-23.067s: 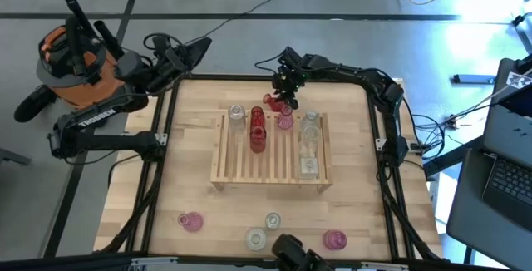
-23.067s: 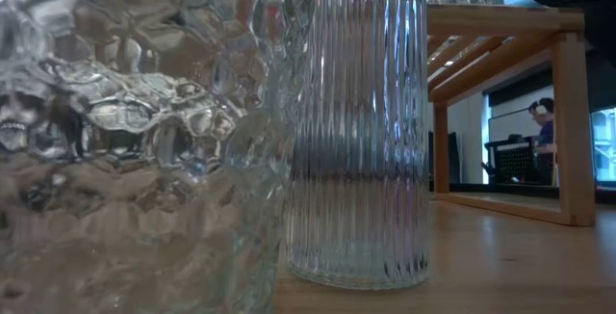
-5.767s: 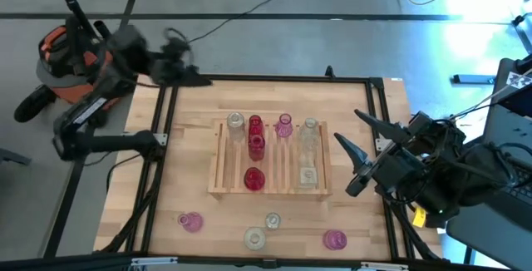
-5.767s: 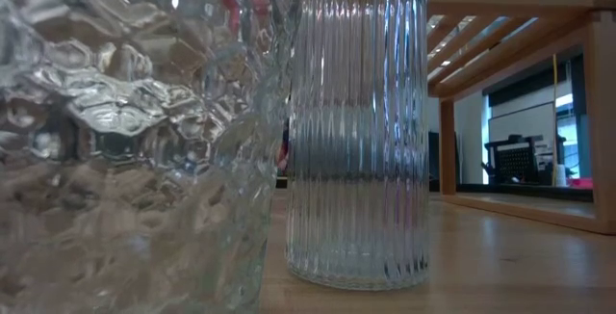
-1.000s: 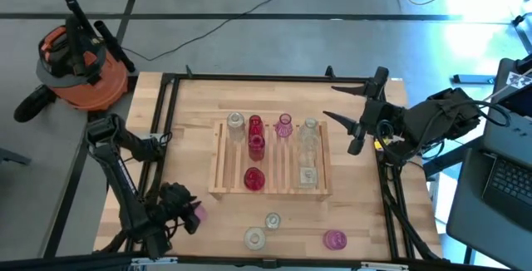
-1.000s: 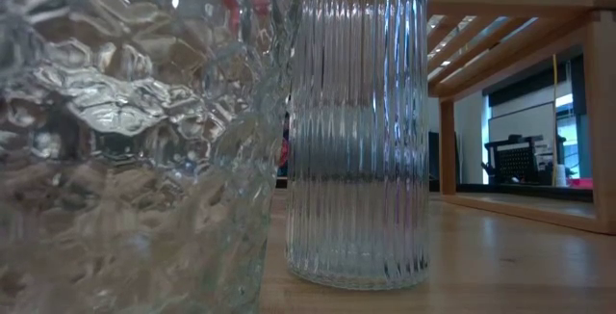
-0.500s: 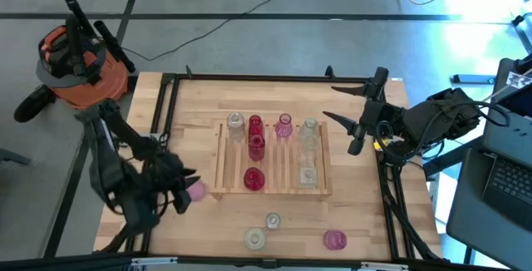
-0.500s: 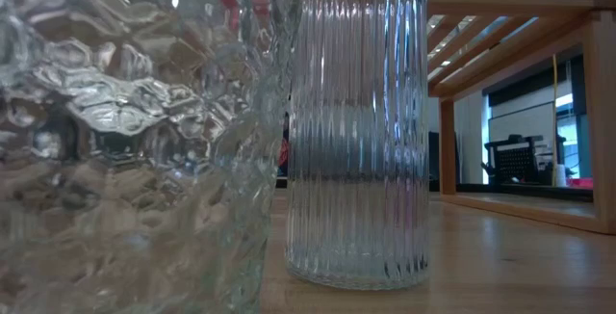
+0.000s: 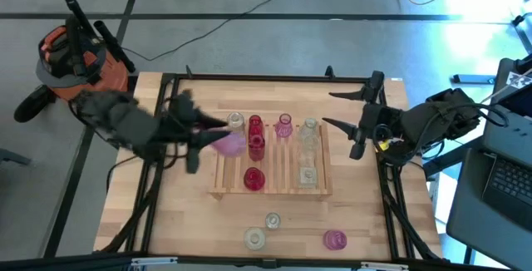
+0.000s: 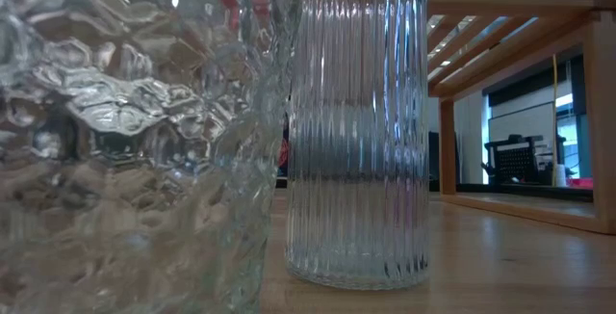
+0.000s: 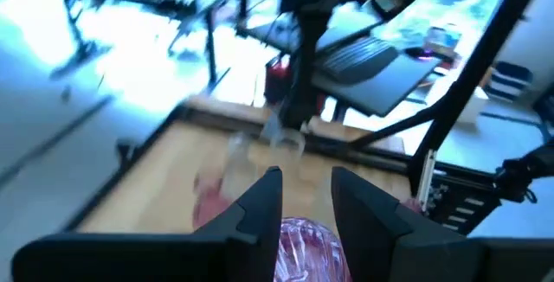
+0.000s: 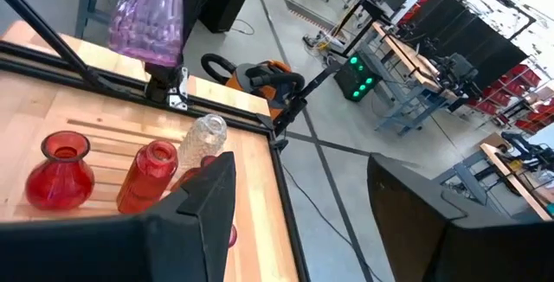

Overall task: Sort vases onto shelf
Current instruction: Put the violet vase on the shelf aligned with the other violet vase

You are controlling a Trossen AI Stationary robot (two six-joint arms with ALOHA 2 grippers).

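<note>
My left gripper point(image 9: 214, 140) is blurred above the left end of the shelf point(image 9: 270, 189) and is shut on a pink vase point(image 9: 230, 144). That same pink vase point(image 12: 145, 14) hangs in the air in the right wrist view. Several vases stand on the slats: red vases point(image 9: 255, 135), a round red one point(image 9: 253, 179), a pink one point(image 9: 284, 125) and clear ones point(image 9: 308, 150). My right gripper point(image 9: 328, 110) waits open over the table's right side, level with the shelf's far end. My left gripper has the pink vase's narrow neck pinched between its two fingers point(image 11: 260, 206). The vase is lifted clear over the shelf's left end and stands upright in the hold, as the right wrist view shows. Blur hides the exact place of contact in the high view.
Two clear vases point(image 9: 273, 220) point(image 9: 255, 238) and a pink vase point(image 9: 334, 239) stand on the tabletop near its near edge. The two clear ones, a knobbly vase point(image 10: 125, 141) and a ribbed vase point(image 10: 356, 131), fill the low view. An orange vacuum point(image 9: 71, 59) sits beyond the far-left corner.
My left gripper has carried the pink vase from the table's near-left part upward, toward the far edge and to the right, until it is over the shelf's left end. The vase is lifted clear of the table.
</note>
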